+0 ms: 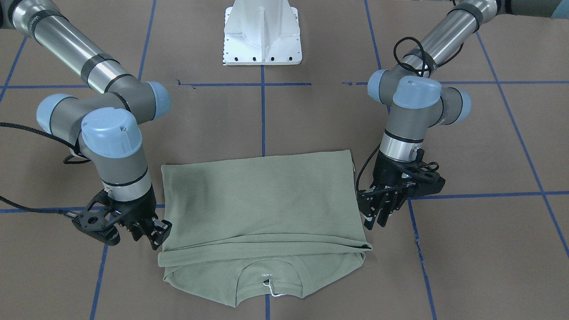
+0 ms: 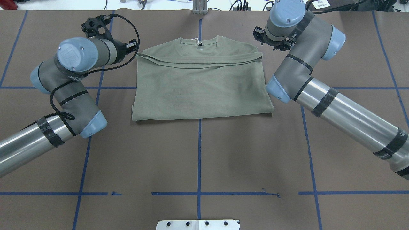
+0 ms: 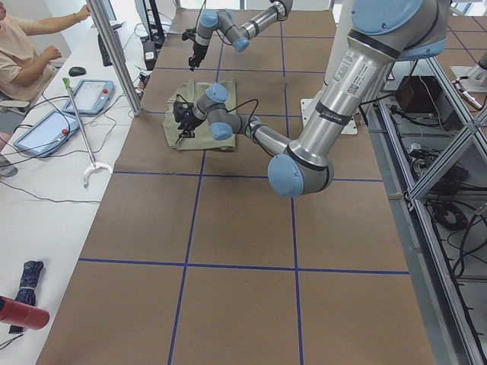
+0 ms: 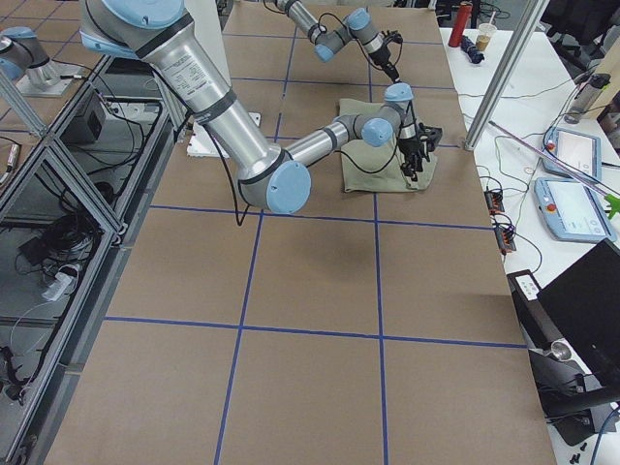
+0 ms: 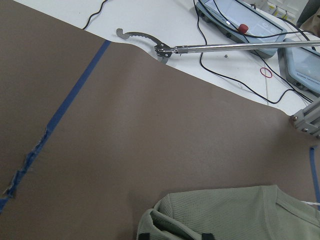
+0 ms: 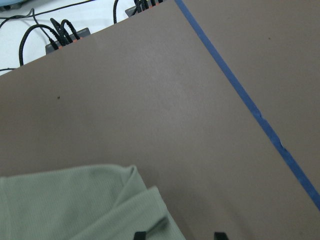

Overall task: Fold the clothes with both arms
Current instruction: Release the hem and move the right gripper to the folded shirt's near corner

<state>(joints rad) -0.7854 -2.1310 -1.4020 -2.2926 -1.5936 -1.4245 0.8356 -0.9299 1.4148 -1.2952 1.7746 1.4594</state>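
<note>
Front-facing view: the folded sage shirt (image 1: pixel 262 195) lies at lower centre of the table (image 1: pixel 466 249). The right gripper (image 1: pixel 158 235) is at its left edge, and the left gripper (image 1: pixel 375 222) is just off its right edge. Wrist views: each gripper's jaws stand parted above a shirt corner.

Robotics lab: robot arms (image 3: pixel 335 99), blue-taped table (image 3: pixel 243 228), teach pendants (image 3: pixel 91 96), aluminium framing (image 3: pixel 114 53), operator (image 3: pixel 19 53).
</note>
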